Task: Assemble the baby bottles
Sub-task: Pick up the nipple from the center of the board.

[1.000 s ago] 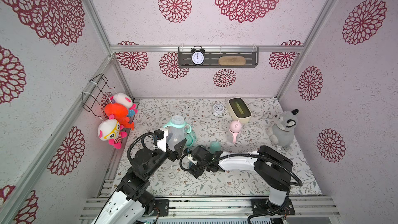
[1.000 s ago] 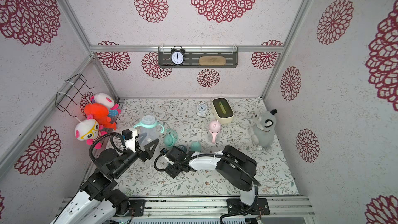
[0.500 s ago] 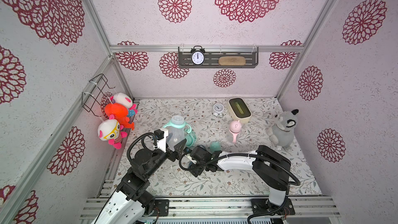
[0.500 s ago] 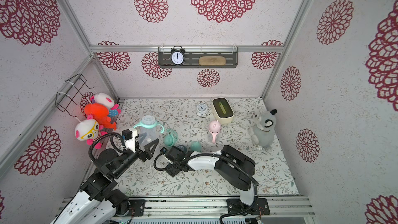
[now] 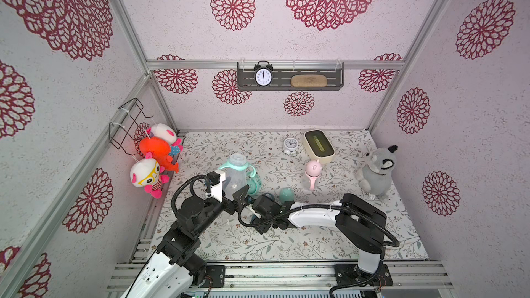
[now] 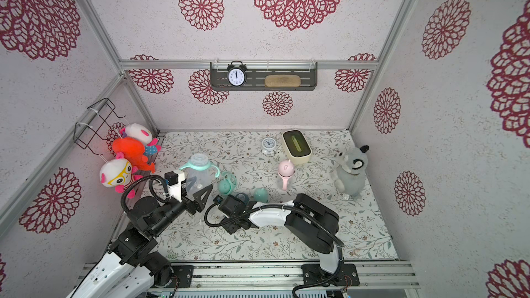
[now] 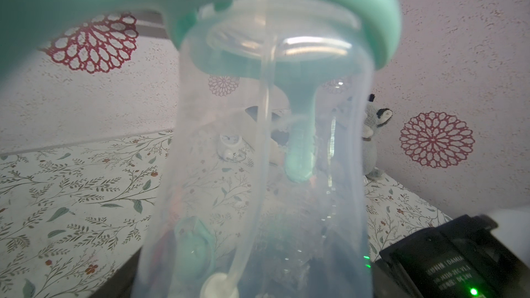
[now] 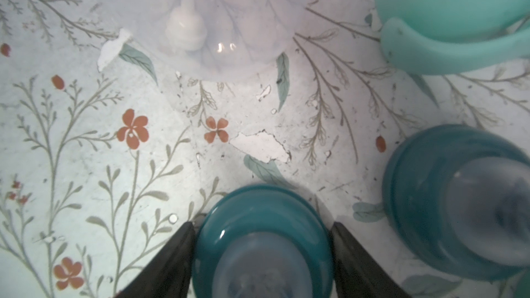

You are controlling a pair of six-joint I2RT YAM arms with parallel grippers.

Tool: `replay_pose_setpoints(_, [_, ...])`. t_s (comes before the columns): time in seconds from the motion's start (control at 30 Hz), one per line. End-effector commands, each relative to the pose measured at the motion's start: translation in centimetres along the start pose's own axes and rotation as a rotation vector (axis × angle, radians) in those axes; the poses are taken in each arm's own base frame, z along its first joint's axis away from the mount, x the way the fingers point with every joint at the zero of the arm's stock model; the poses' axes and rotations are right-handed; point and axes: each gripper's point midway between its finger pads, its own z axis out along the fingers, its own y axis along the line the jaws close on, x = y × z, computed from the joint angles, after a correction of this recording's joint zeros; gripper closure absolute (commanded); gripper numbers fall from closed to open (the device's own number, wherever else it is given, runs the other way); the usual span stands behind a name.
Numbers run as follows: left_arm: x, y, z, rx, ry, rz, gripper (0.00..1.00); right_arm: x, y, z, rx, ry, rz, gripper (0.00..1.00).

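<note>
A clear baby bottle [image 5: 235, 174] with a mint two-handled ring is held upright high above the left of the mat. It fills the left wrist view [image 7: 258, 167], a straw hanging inside it. My left gripper [image 5: 240, 195] is shut on its lower body, and the jaws are hidden behind the plastic. My right gripper [image 8: 262, 225] points down at the mat, both fingers touching the sides of a teal nipple collar [image 8: 261, 253]. A second teal collar [image 8: 459, 202] stands beside it. A loose mint handle ring [image 5: 253, 185], a mint dome cap [image 5: 286, 194] and a capped pink bottle [image 5: 312, 174] are on the mat.
At the back of the mat stand a white alarm clock [image 5: 290, 146] and a cream box [image 5: 319, 146]. A grey plush [image 5: 375, 170] sits at the right wall. Plush toys [image 5: 155, 156] hang on the left wall. The two arms are close together at the mat's front left.
The right gripper's jaws have closed in onto the teal collar. The left arm and its bottle have stayed put.
</note>
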Motion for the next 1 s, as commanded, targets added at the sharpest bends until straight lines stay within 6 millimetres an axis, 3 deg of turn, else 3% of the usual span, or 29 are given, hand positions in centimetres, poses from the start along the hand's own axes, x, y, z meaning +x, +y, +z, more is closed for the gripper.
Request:
replay_pose_setpoints(0.0, [-1.6,-0.4,-0.1,0.019,-0.048,0.0,1.0,2.4,-1.6,-0.5,0.079,0.089,0.027,0.36])
replay_pose_setpoints(0.23, [-0.9,-1.0,0.5,0.063,-0.049,0.009,1.0,1.7,-2.2,-3.3,0.034,0.019,0.102,0.41])
replay_pose_setpoints(0.6, [0.9,-2.7,2.3,0.19,-0.033,0.018,1.0,2.5,-5.6,-8.0,0.003,-0.05,0.247,0.44])
replay_pose_setpoints(0.97, [3.0,-5.2,3.6,0.363,-0.018,0.034,1.0,0.6,-10.0,-16.3,-0.018,-0.144,0.332,0.48])
